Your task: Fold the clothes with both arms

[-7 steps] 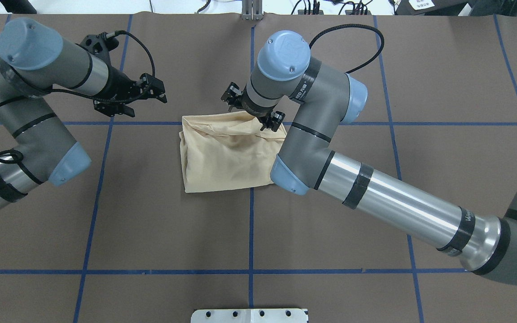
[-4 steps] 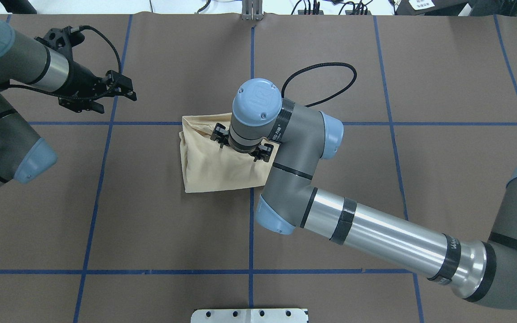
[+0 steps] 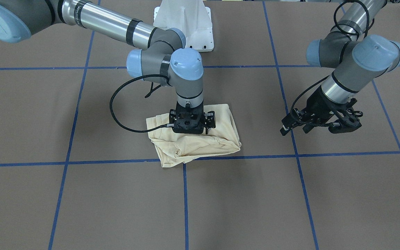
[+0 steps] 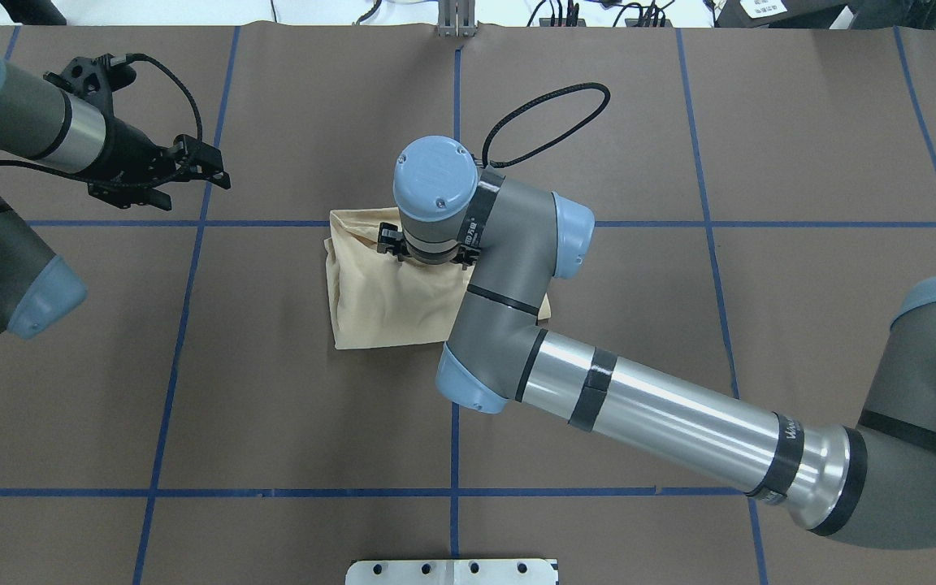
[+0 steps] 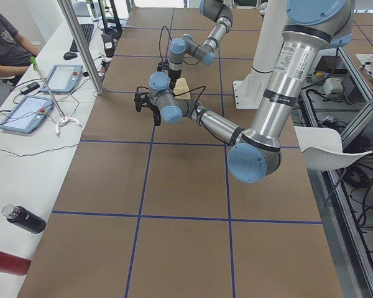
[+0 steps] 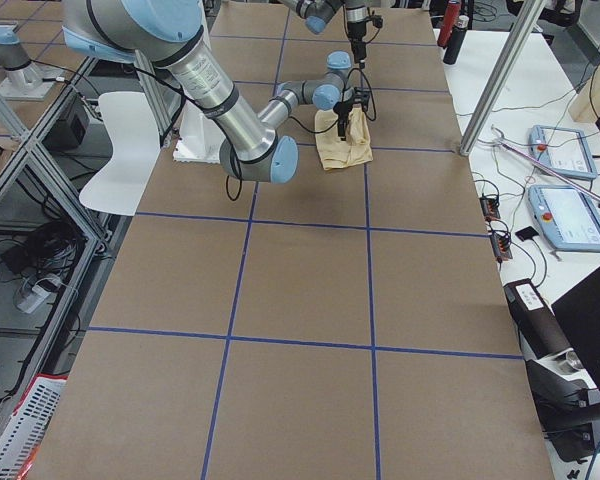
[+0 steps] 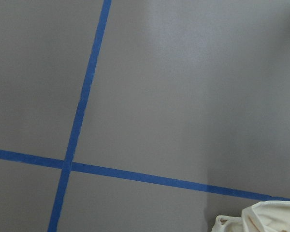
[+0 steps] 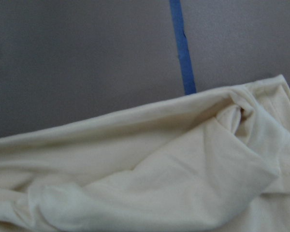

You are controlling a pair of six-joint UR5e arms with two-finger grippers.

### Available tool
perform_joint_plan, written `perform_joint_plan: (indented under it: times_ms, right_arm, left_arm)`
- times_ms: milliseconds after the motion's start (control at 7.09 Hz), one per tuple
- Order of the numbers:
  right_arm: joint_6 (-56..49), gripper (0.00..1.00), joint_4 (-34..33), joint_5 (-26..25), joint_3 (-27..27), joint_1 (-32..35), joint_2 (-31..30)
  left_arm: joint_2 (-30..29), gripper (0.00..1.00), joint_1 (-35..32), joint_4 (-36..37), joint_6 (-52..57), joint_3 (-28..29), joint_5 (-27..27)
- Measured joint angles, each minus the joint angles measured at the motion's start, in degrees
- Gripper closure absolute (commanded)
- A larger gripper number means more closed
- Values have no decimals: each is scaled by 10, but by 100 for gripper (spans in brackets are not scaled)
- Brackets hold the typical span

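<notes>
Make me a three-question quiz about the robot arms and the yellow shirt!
1. Where is the right gripper?
A. Right over the shirt
B. Way off in a corner
C. Off the edge, out of sight

2. What colour are the tape lines on the table?
A. Red
B. Green
C. Blue

3. How is the shirt?
A. Spread flat, sleeves out
B. Folded into a small wrinkled bundle
C. Hanging in the air

Answers: 1 A, it points down at the cloth; 2 C, the grid is blue on brown; 3 B, it lies bunched on the table.
</notes>
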Motion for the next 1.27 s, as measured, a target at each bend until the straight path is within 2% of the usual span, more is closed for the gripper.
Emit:
perform_joint_plan:
  times_ms: [282, 564, 846, 1269]
  right_arm:
    - [-28, 1, 38, -20, -86, 12, 39]
    - [-78, 1, 65, -40, -136, 34, 51]
    - [-113, 1, 68, -53, -152, 49, 57]
    - [-152, 0, 68, -49, -153, 76, 62]
  left_arm:
    - [4, 1, 0, -1, 1, 0, 0]
    - [12, 1, -2, -3, 2, 0, 0]
    - [16, 1, -2, -3, 4, 0, 1]
    - [16, 1, -12, -3, 5, 1, 1]
